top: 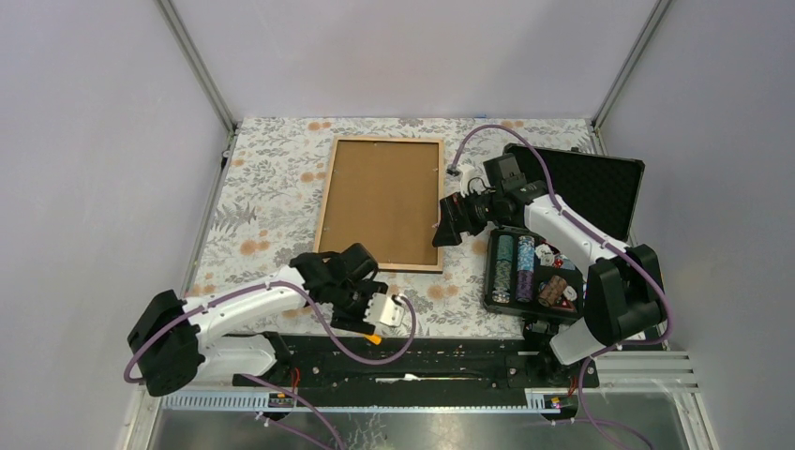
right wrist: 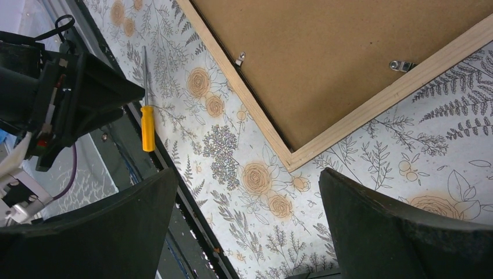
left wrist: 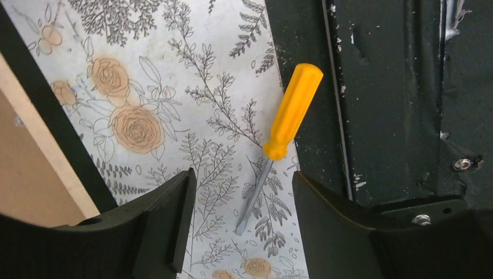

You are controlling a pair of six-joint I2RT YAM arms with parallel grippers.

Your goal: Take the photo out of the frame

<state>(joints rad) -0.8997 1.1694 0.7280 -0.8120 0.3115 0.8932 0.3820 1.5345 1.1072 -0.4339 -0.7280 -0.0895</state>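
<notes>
The frame (top: 384,202) lies back side up on the floral cloth, showing brown fibreboard inside a light wood edge. The photo is hidden under the board. In the right wrist view the frame's near corner (right wrist: 290,157) and two small metal clips (right wrist: 239,58) show. My right gripper (top: 448,230) hovers open and empty by the frame's right edge, above bare cloth just off that corner (right wrist: 247,180). My left gripper (top: 359,314) is open and empty near the table's front edge (left wrist: 242,186), over the tip of a yellow-handled screwdriver (left wrist: 288,113).
The screwdriver (top: 373,338) lies on the cloth, its handle over the black base rail (left wrist: 395,99). An open black case of poker chips (top: 530,272) stands right of the frame, its lid (top: 591,187) raised behind. The left arm (right wrist: 70,99) shows in the right wrist view.
</notes>
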